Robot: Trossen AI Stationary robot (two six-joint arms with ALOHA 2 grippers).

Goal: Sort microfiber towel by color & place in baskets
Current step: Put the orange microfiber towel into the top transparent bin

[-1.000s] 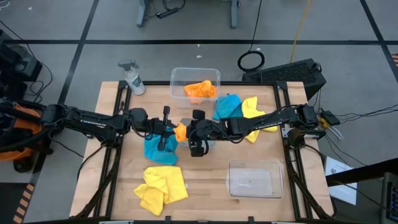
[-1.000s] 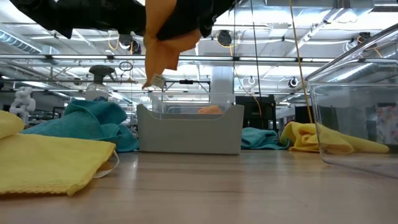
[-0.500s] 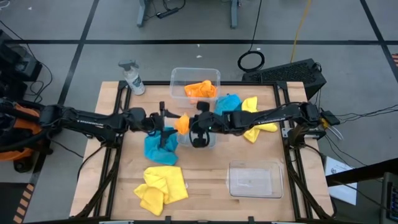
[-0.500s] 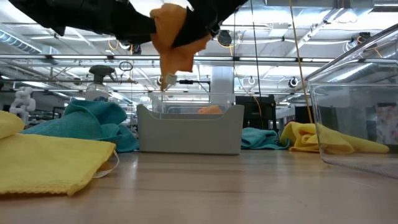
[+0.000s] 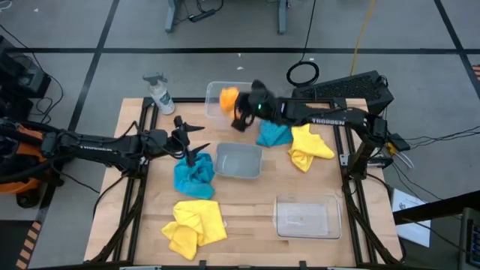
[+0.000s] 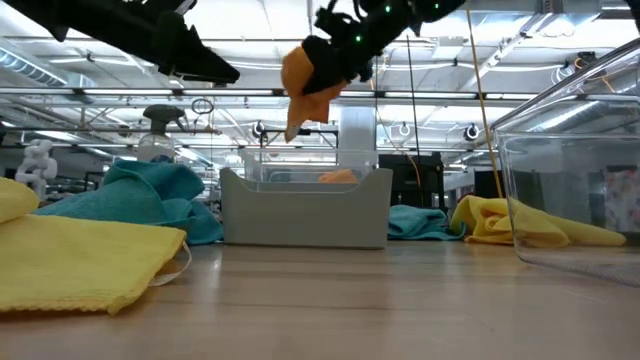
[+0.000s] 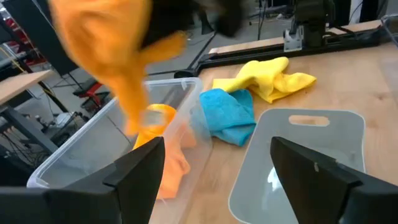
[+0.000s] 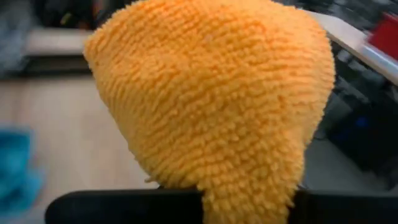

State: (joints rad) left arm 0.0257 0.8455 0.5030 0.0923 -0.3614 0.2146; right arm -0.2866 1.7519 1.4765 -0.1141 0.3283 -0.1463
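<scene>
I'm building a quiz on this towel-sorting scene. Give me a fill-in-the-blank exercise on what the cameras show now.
1. The right gripper holds a rumpled ____ microfiber towel above the clear plastic tub at the table's back edge.
2. The left gripper hangs with its fingers ____ over a turquoise-blue towel.
3. The small greyish tub in the table's middle holds ____ towels.

Missing words: orange; open; no

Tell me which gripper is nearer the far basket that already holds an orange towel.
Right. The right gripper, shut on an orange towel, hangs over that far basket. The left gripper is open, back over the turquoise towel beside the small grey basket.
</scene>
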